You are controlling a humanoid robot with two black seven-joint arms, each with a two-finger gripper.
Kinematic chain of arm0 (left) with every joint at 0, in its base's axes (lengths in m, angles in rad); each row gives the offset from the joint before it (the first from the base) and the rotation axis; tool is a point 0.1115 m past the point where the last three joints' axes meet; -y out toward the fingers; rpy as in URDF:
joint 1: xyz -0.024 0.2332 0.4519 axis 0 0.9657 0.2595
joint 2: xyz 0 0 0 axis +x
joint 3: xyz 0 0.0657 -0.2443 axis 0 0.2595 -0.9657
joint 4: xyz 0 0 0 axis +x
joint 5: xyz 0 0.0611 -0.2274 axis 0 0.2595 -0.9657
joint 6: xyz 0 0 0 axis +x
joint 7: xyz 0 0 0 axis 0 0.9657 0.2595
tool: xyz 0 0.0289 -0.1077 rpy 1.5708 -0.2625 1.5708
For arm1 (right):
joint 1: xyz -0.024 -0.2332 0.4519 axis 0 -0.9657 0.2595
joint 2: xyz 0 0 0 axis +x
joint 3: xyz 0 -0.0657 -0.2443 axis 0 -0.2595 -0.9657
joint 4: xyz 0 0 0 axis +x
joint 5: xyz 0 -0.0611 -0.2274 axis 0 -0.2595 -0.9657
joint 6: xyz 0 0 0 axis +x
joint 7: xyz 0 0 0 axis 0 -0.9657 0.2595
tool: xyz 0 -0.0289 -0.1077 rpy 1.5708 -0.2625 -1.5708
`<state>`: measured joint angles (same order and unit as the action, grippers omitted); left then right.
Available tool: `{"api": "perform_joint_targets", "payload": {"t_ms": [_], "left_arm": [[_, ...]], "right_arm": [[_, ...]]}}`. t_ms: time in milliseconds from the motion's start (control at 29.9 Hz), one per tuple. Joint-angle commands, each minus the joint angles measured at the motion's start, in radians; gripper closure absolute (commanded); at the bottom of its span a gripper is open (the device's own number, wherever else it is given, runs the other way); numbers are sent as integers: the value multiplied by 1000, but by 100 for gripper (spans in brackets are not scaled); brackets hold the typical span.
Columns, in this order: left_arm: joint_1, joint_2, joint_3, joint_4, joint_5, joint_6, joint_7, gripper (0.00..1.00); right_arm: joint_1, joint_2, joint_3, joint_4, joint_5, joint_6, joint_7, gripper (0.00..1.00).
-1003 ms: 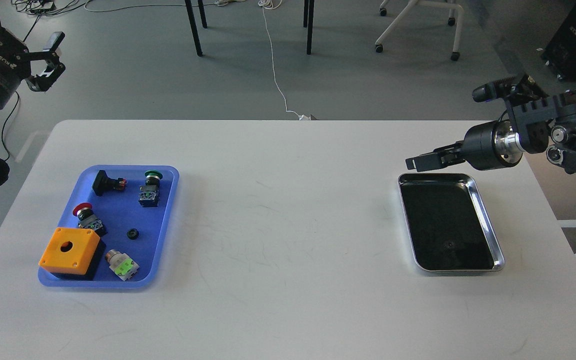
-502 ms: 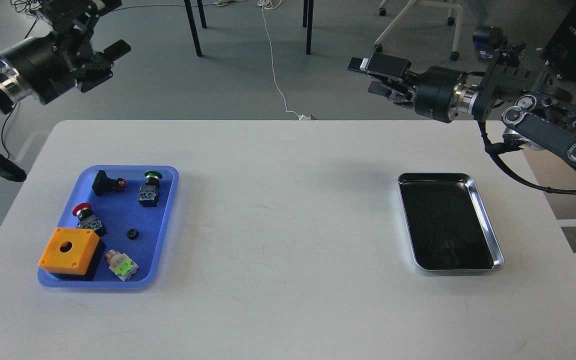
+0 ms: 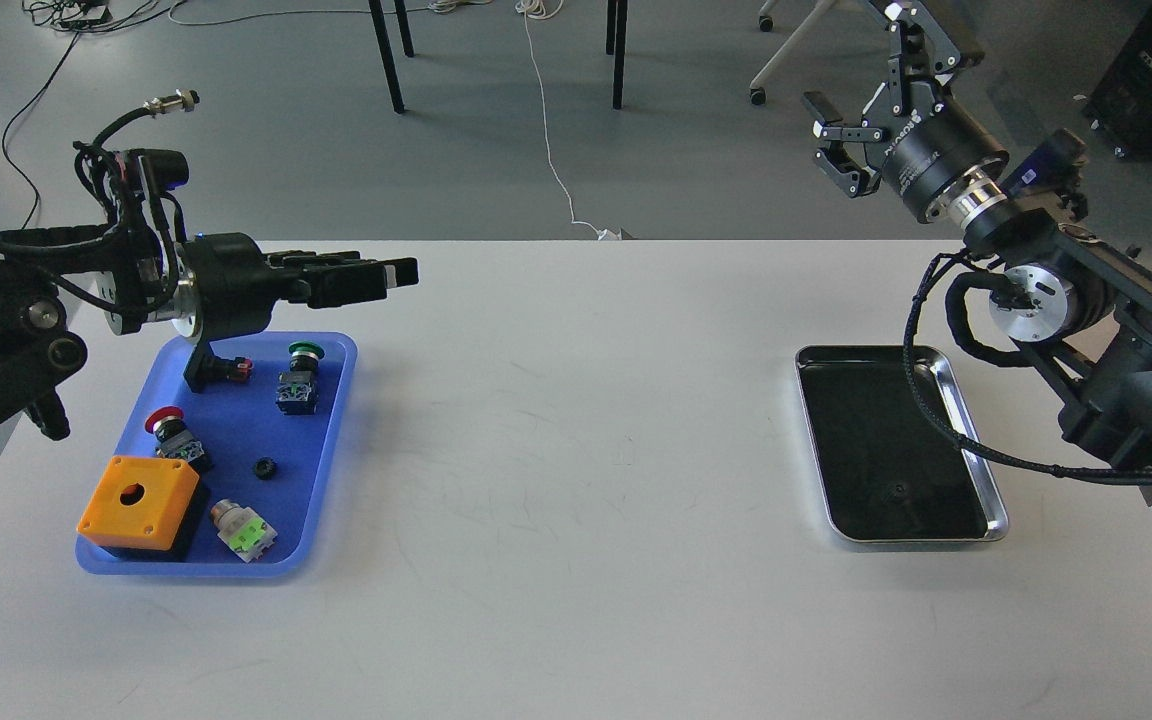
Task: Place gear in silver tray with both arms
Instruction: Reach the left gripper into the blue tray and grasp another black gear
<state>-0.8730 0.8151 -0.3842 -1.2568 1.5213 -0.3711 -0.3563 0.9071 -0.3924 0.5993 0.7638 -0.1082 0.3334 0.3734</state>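
Observation:
The gear (image 3: pixel 265 467) is a small black toothed ring lying in the blue plastic tray (image 3: pixel 321 480) at the table's left. The silver tray (image 3: pixel 916 540) sits at the right; its dark mirror-like bottom holds nothing. My left gripper (image 3: pixel 391 273) points right, level above the blue tray's far edge, well behind the gear; it shows side-on and its fingers cannot be told apart. My right gripper (image 3: pixel 861 65) is raised high beyond the table's far right, above and behind the silver tray, with fingers spread open and empty.
The blue tray also holds an orange box (image 3: pixel 139 502), a red-capped switch (image 3: pixel 171 432), a green-capped switch (image 3: pixel 300 376), a black plug (image 3: pixel 214 366) and a green-labelled part (image 3: pixel 246 528). My right arm's cable (image 3: pixel 936 420) hangs over the silver tray. Chair legs stand beyond the table.
My left arm swung down from the upper left to reach over the blue tray's far edge. My right gripper turned and rose, now pointing up and left. The objects have not moved.

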Motion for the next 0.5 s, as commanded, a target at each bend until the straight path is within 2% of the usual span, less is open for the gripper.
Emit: {"api": "perform_joint_targets", "payload": {"t_ms": [0, 167, 468], "left_arm": [[5, -5, 85, -1, 224, 84, -15, 7], [14, 4, 249, 28, 436, 248, -59, 12], [17, 79, 390, 111, 477, 274, -93, 23]], "right_arm": [[-53, -8, 10, 5, 146, 19, -1, 1], [-134, -13, 68, 17, 182, 78, -1, 1], [-149, -6, 77, 29, 182, 76, 1, 1]]}}
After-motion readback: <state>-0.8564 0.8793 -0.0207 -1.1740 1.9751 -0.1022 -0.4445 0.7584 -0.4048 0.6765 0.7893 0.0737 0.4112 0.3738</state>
